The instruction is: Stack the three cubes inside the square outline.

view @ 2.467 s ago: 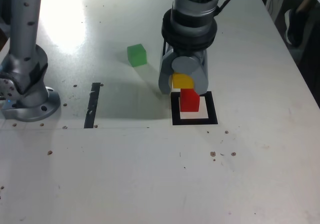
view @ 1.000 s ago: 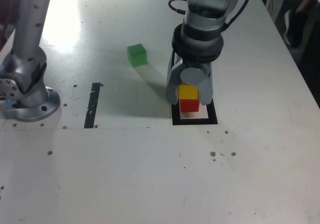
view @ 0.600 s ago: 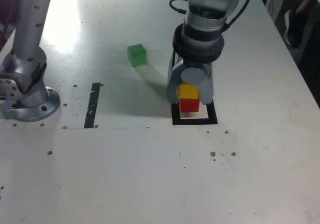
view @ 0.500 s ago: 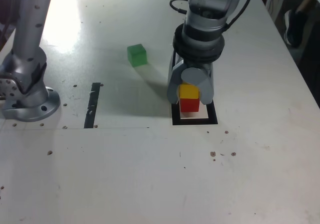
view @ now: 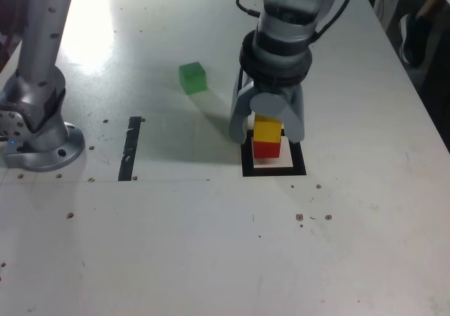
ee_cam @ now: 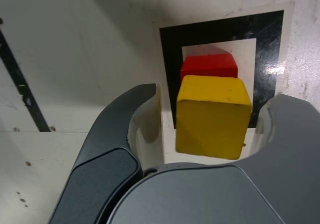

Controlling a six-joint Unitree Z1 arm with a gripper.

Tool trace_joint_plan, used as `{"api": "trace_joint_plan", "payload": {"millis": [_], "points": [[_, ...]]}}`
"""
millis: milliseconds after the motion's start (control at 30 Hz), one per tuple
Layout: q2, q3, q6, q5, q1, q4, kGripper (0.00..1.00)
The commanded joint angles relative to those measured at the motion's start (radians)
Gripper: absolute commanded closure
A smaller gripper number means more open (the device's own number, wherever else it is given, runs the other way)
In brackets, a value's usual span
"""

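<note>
reaching down from the top of the exterior view, the robot arm (view: 290,20) leans slightly, its wrist bent so the gripper (view: 267,122) points down at the stack and toward the front of the table. the two fingers stand open, one on each side of the yellow cube (view: 267,129), with a gap showing beside it in both views, so nothing is gripped.

the yellow cube sits on top of the red cube (view: 266,150), a little askew in the wrist view. the red cube rests on the white middle of the square outline (view: 249,170), whose black frame runs around it. the green cube (view: 193,78) lies on the table (view: 176,245), well apart from the stack, toward the exterior view's left and farther back. a short black strip (view: 129,149) is stuck on the table between the outline and the round metal base (view: 45,150) at the exterior view's left.
</note>
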Motion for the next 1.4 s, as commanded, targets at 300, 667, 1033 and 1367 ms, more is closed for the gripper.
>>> {"api": "trace_joint_plan", "payload": {"millis": [300, 667, 1033, 1367], "points": [[-0.329, 0.099, 0.024, 0.126, 0.115, 0.137, 0.01], [-0.386, 0.337, -0.004, 0.102, 0.482, 0.028, 0.01], [-0.279, 0.452, 0.012, 0.06, 0.577, -0.179, 0.0], [-0.18, 0.433, 0.085, 0.079, 0.654, -0.259, 0.02]]}}
